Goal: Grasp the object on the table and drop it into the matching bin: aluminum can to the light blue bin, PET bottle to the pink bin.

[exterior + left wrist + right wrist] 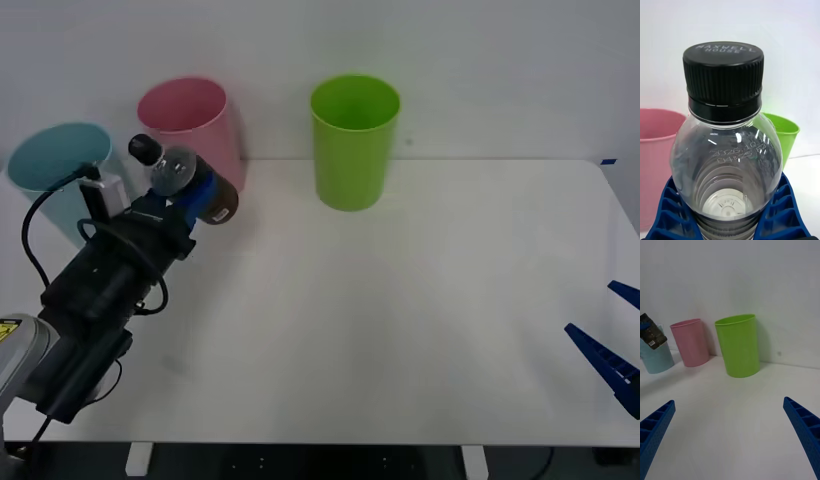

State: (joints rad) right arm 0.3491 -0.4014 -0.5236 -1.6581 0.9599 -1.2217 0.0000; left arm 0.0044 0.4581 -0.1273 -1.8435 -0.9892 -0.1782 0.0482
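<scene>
Three bins stand along the far side of the table [420, 300]: the light blue bin [55, 170] at about ten o'clock from the table's middle, the pink bin [190, 125] at eleven, and a lime green bin [353, 140] near twelve.

My left gripper [190, 195] is raised above the table at the ten o'clock side, with the light blue bin just to its nine o'clock and the pink bin just beyond it toward twelve. Its blue ribbed fingers [672, 210] are pressed against both sides of the PET bottle [185, 185], pinching it around the body. The bottle lies tilted in that grip, its black cap [145, 149] pointing toward ten o'clock and its dark label end toward four o'clock, close to the pink bin's wall; I cannot tell whether they touch. From my left wrist, the cap [723, 73] faces the camera with the clear body below it, the pink bin [657, 157] showing on one side and the green bin [784, 135] on the other.

My right gripper [612, 350] is raised at the table's four o'clock edge, well apart from the bins, its two blue fingers [805, 427] spread wide with nothing between them. From that wrist, the bottle's label [651, 333] shows in front of the light blue bin [657, 360].
</scene>
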